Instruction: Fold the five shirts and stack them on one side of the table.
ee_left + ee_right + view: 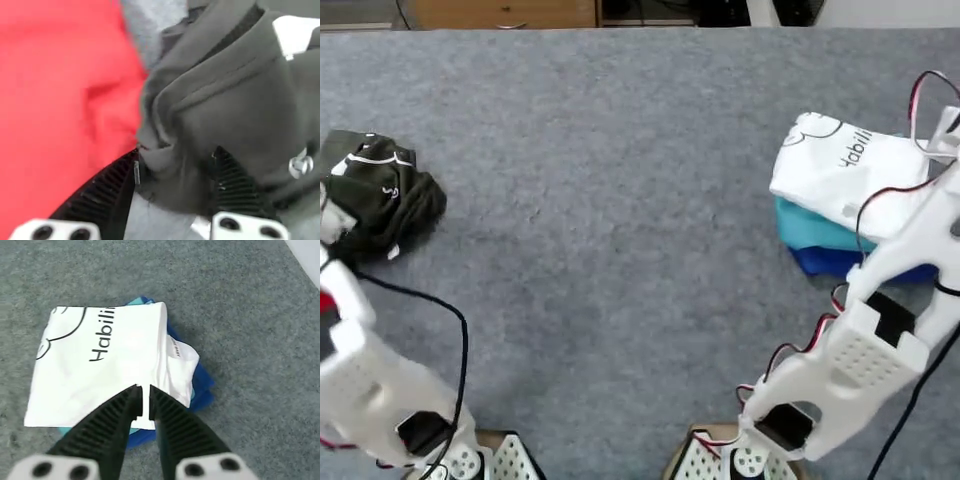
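A crumpled black shirt (pixel 382 190) lies at the table's left edge. In the left wrist view my left gripper (pixel 176 160) is closing on a bunched fold of this black shirt (pixel 235 95), right beside a red shirt (pixel 60 110). At the right side sits a folded stack: a white printed shirt (pixel 840 168) on top, a teal shirt (pixel 810 232) under it and a blue shirt (pixel 830 262) at the bottom. My right gripper (pixel 143 391) hovers shut over the white shirt (pixel 100 370), holding nothing, with the blue shirt (pixel 201 385) peeking out beneath.
The grey carpeted table (pixel 620 220) stretches wide and bare between the black shirt and the stack. The right arm (pixel 880 330) leans over the stack's near edge. Wooden furniture (pixel 505 12) stands beyond the far edge.
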Controlling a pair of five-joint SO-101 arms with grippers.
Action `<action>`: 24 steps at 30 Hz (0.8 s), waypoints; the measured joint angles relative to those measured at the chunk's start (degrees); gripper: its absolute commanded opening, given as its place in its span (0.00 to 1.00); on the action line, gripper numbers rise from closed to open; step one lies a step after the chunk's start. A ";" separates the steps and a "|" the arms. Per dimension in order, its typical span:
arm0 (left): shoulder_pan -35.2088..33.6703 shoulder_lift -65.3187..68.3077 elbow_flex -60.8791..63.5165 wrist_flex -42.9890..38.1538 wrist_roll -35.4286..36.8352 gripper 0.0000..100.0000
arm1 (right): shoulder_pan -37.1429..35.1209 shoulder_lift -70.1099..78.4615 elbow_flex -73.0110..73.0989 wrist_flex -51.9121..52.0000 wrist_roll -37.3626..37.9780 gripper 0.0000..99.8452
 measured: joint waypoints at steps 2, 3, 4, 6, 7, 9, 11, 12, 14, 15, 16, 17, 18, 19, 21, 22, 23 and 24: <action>1.58 2.90 -6.15 4.22 0.79 0.01 | -0.79 0.00 0.00 0.00 0.00 0.04; 2.37 3.34 -9.85 7.56 0.88 0.04 | -1.05 0.00 0.00 0.00 0.00 0.04; 3.34 3.43 -13.71 11.78 1.05 0.03 | -1.14 0.00 0.00 0.00 0.00 0.04; 5.54 3.43 -21.98 20.31 1.41 0.02 | -1.23 0.00 0.00 0.00 0.00 0.04; 6.68 3.43 -26.02 25.41 1.49 0.02 | -1.23 0.00 0.00 0.00 0.00 0.04; 9.41 2.55 -33.49 34.20 1.58 0.02 | -1.23 0.00 0.00 0.00 0.00 0.04; 12.66 0.44 -39.38 41.14 1.58 0.02 | -1.23 0.00 0.00 0.00 0.00 0.04; 14.33 -1.41 -40.44 42.64 1.58 0.02 | -1.23 0.00 0.00 0.00 0.00 0.04; 18.02 -6.15 -40.09 43.96 1.67 0.02 | -1.23 0.00 0.00 0.00 0.00 0.04; 20.13 -9.05 -38.51 44.31 1.67 0.02 | -1.23 0.00 0.00 0.00 0.00 0.04; 22.86 -12.84 -35.60 44.57 1.67 0.02 | -1.23 0.00 0.00 0.00 0.00 0.04; 26.20 -17.14 -32.00 44.66 1.67 0.02 | -1.23 0.00 0.00 0.00 0.00 0.04; 30.33 -21.54 -27.52 44.66 1.67 0.02 | -1.23 0.00 0.00 0.00 0.00 0.04; 34.99 -26.29 -22.33 44.66 1.67 0.02 | -1.23 0.00 0.00 0.00 0.00 0.04; 46.86 -36.13 -10.55 43.60 1.41 0.02 | -1.67 0.00 0.00 0.00 0.00 0.04; 53.10 -41.05 -4.48 41.23 1.41 0.02 | -2.11 0.00 0.00 0.00 0.00 0.04; 59.34 -45.98 1.76 38.42 0.88 0.02 | -2.55 0.00 0.00 0.00 0.00 0.04; 64.88 -50.73 7.30 35.43 -0.44 0.05 | -3.08 0.00 0.00 0.00 0.00 0.04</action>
